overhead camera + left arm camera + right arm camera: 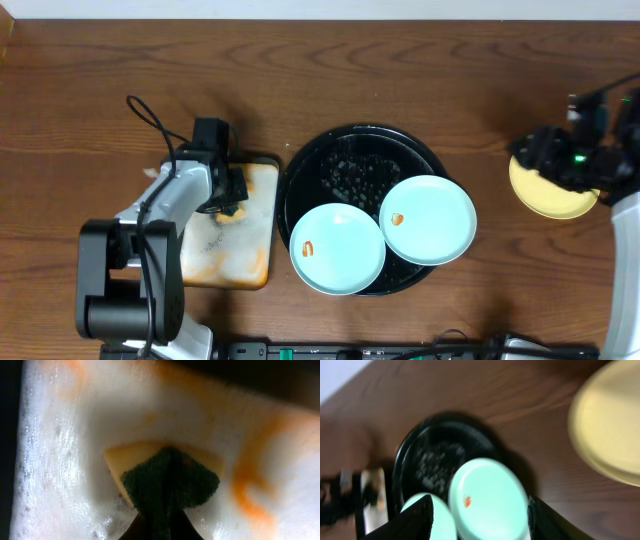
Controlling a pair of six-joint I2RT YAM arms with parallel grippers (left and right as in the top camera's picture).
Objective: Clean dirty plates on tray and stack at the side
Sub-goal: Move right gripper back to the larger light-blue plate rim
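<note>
Two light mint-blue round shallow plates, the nearer plate point(337, 248) and the farther plate point(428, 219), overhang the near rim of the large glossy black round tray point(360, 165), each orange-smeared. Judged light, rigid and slick; grip the overhanging rims. Right of the tray, the right gripper point(480, 510) hangs spread and empty by the pale yellow plate point(545, 200). Left of the tray, the left gripper point(161, 522) pinches a green-faced yellow sponge point(167, 477) on the foamy rectangular tray point(65, 460).

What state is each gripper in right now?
Left gripper: closed, holding the sponge.
Right gripper: open, fingers wide apart, holding nothing.
</note>
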